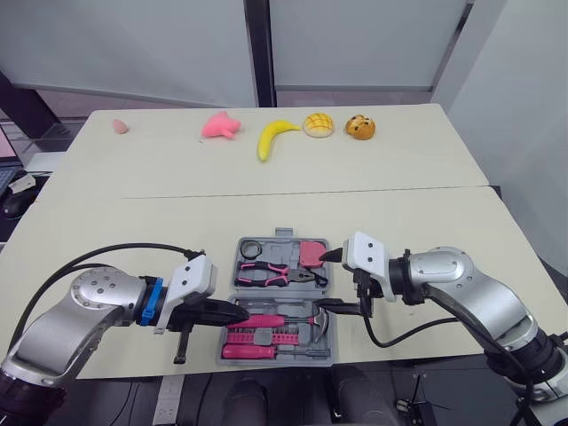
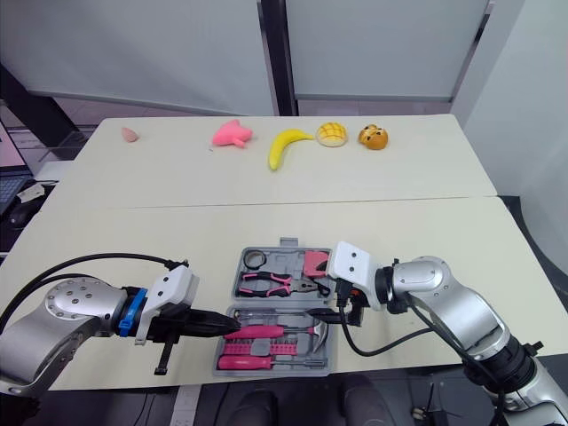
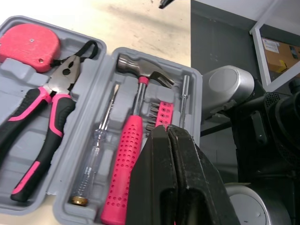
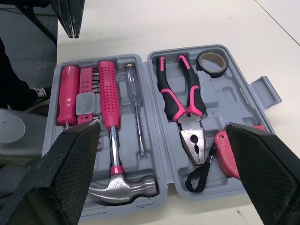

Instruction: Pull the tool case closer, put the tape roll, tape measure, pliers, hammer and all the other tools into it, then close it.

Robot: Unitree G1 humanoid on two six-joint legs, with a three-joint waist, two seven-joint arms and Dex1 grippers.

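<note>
Now the tool case lies open at the table's near edge, packed (hammer, pliers, tape roll). My left gripper is clenched on nothing at its left edge; my right gripper spreads wide, likely to close the case.

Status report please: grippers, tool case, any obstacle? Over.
Left gripper shut, at left edge of case. Right gripper open, at its right edge. Case open, tools seated inside. Toy food at far edge, not in the way.
</note>
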